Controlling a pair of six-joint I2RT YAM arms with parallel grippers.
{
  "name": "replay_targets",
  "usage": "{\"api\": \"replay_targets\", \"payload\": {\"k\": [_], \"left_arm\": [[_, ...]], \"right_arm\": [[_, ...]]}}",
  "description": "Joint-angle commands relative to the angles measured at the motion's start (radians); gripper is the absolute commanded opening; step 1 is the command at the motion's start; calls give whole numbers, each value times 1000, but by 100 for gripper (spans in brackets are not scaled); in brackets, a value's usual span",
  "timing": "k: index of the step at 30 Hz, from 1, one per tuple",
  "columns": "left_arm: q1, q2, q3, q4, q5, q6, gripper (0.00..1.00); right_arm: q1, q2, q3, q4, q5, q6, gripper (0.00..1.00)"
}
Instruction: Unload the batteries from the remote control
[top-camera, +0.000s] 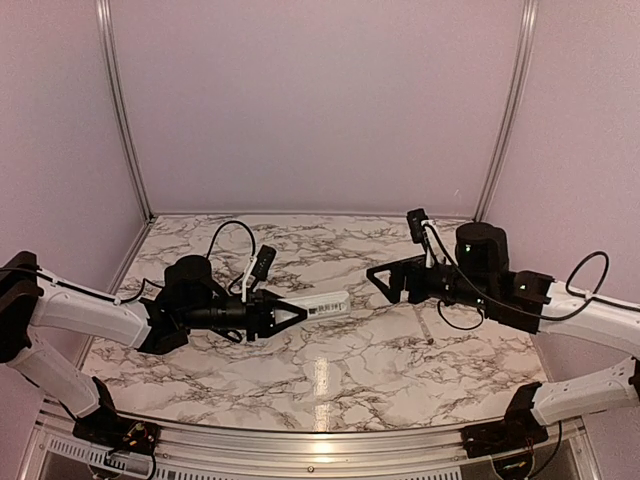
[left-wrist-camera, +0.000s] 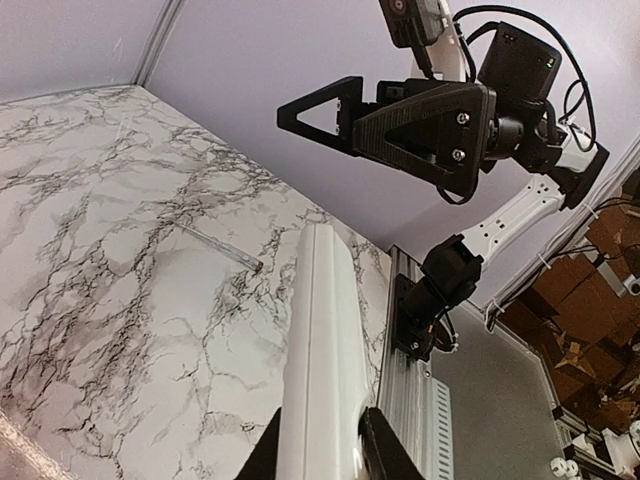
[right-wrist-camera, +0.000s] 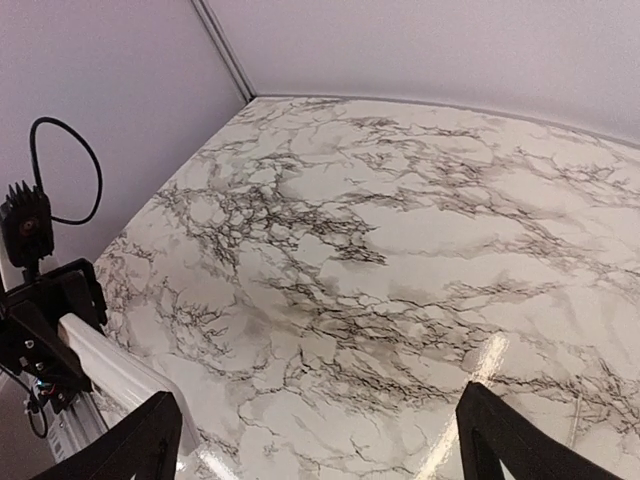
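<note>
Remote control (top-camera: 322, 304) hangs above the desk (top-camera: 350, 372), pinched at one end by the left end effector (top-camera: 298, 312). The right end effector (top-camera: 378, 281) stands wide and empty, clear of the remote's free end. Batteries are not visible. It looks light, stiff and smooth, probably slippery, so grip the long edges and leave the back recess free.

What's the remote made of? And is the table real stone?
The remote looks like white plastic, smooth and slightly shiny; its long edge catches a soft highlight in the left wrist view. The table has a white marble pattern with dark veins and is glossy, since it mirrors a light streak. It may be real stone or a printed laminate; the pictures cannot tell.
</note>
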Motion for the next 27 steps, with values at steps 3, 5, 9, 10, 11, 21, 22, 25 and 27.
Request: {"api": "replay_targets", "payload": {"k": [3, 5, 9, 10, 11, 21, 22, 25, 27], "left_arm": [[-3, -77, 29, -128, -177, -33, 0], [-4, -97, 16, -143, -208, -48, 0], [-3, -103, 19, -168, -214, -46, 0], [-3, -101, 20, -170, -214, -46, 0], [-3, -98, 21, -169, -214, -45, 0], [-4, -60, 15, -123, -250, -86, 0], [-4, -55, 12, -110, -248, -100, 0], [-3, -47, 6, -85, -244, -130, 0], [-3, -49, 3, -79, -245, -144, 0]], "right_arm": [[-3, 14, -27, -242, 322, 75, 92], [-3, 34, -37, -281, 374, 93, 92], [-3, 89, -49, -324, 425, 134, 93], [-2, 103, -50, -322, 427, 136, 92], [-3, 113, -54, -312, 423, 133, 92], [29, 43, -117, 37, -41, 74, 87], [47, 33, -123, 87, -42, 77, 86], [110, 9, -140, 204, -28, 66, 86], [140, 14, -139, 262, -13, 70, 86]]}}
